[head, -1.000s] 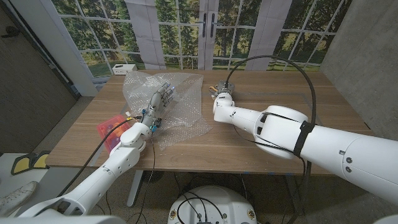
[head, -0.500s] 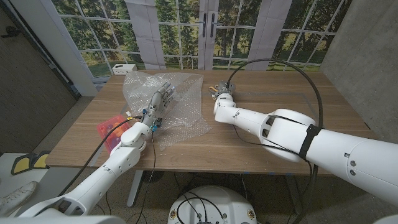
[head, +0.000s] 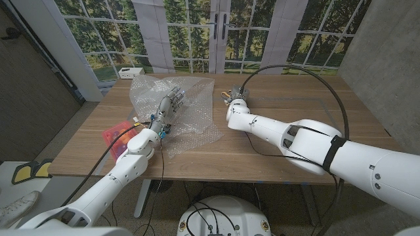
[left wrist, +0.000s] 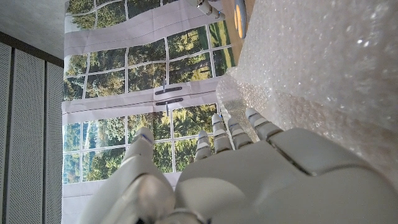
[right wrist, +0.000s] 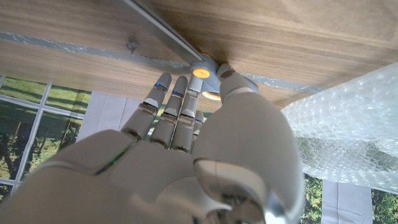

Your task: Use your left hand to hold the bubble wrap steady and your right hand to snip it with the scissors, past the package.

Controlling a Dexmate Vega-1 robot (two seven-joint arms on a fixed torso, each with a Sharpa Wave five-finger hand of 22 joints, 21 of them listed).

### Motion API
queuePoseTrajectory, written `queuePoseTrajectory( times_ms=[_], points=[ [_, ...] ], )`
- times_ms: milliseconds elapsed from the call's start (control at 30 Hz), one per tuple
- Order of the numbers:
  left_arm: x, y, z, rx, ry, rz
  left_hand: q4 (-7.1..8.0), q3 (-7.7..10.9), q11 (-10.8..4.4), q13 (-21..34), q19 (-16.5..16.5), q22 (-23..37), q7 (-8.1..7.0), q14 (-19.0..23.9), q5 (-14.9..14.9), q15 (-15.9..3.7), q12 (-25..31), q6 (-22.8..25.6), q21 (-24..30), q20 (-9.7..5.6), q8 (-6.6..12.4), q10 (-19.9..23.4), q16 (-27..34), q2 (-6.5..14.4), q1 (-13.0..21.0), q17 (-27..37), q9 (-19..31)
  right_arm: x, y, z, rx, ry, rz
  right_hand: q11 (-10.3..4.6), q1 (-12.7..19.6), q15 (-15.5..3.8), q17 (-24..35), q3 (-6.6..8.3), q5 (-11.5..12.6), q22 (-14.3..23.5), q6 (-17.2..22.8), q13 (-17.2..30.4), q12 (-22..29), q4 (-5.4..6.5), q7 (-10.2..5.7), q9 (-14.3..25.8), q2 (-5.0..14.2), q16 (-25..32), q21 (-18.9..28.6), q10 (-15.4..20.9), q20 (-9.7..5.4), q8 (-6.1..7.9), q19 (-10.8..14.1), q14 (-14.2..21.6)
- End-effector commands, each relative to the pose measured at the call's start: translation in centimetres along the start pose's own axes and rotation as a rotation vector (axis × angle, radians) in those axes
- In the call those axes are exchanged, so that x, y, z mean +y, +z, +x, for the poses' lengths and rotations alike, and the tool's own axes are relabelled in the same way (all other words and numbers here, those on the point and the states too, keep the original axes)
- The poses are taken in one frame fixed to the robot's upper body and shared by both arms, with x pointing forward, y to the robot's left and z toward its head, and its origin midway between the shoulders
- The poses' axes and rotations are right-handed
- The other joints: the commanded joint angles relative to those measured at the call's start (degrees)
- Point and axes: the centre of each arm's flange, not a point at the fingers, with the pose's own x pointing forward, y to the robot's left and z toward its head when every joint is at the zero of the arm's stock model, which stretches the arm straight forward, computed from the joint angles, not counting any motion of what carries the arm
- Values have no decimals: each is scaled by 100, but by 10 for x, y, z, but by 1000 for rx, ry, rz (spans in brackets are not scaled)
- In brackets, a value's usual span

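Orange item (head: 117,134): lies at the left tabletop edge, beside the left arm; what it is cannot be told.
White box (head: 130,72): sits at the far left corner of the tabletop (head: 275,147); no writing on it can be read.
Bubble wrap (head: 190,98): a clear crumpled sheet spread over the left half of the wooden tabletop, from the far edge toward the near edge.
Left hand (head: 172,101): is held raised above the bubble wrap, fingers stretched out and pointing away from the robot, grasping nothing; the left wrist view shows the fingers (left wrist: 261,127) beside the wrap (left wrist: 323,74).
Scissors (head: 231,94): lie on the tabletop just right of the wrap; the right wrist view shows grey handles with orange inside (right wrist: 205,73).
Right hand (head: 236,103): reaches over the scissors, fingertips (right wrist: 180,87) at the handles; whether it grips them cannot be told.
Writing: none legible anywhere.
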Motion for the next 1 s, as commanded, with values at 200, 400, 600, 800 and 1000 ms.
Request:
queuePoseTrajectory(
  times_ms=[200, 400, 600, 800, 1000],
  points=[
    [1, 2, -3, -5, 2, 0, 4, -25, 6, 32, 0, 33, 23, 30, 32, -94, -9, -2, 5, 9, 4, 41, 4, 35, 6, 16, 0, -7, -1, -2, -2, -2, 53, -982, 99, -835, 87, -8, 44, 18, 69, 110, 194, 34, -8, 23, -24, 73, 39, 1055, -35, 10, 37, 73],
    [2, 1, -5, -3, 7, 0, 5, -26, 7, 32, 0, 33, 18, 28, 32, -94, -9, -3, 5, 6, 3, 40, 2, 36, 3, 16, 0, -8, -1, -3, -5, 3, 78, -991, 118, -833, 127, -17, 61, 19, 93, 84, 201, 41, -15, 25, -27, 95, 42, 1073, -44, 6, 42, 74],
    [2, 1, -6, -2, 8, -1, 6, -26, 8, 32, 2, 33, 18, 25, 32, -102, -8, -8, 6, 8, 2, 44, 1, 38, 1, 16, 0, -14, -2, -3, -6, -3, 109, -987, 130, -834, 168, -25, 78, 22, 108, 84, 212, 52, -20, 27, -26, 131, 52, 1060, -53, -2, 61, 110],
    [1, 0, -5, -3, 6, -2, 6, -26, 7, 32, 1, 33, 22, 25, 32, -96, -11, -14, 6, 7, 0, 38, 2, 39, 0, 16, 0, -22, -5, -6, -15, -11, 152, -989, 132, -841, 178, -25, 93, 24, 109, 74, 218, 59, -23, 28, -27, 126, 51, 1062, -52, -10, 55, 112],
    [1, 2, -3, -4, 5, 4, 5, -27, 5, 32, 2, 33, 21, 28, 32, -103, -11, -9, 6, 8, 2, 39, 2, 39, -1, 16, 0, -34, -9, -13, -34, -20, 196, -985, 127, -837, 180, -21, 108, 26, 114, 72, 230, 69, -27, 28, -25, 115, 53, 1069, -52, -16, 56, 119]
  ],
)
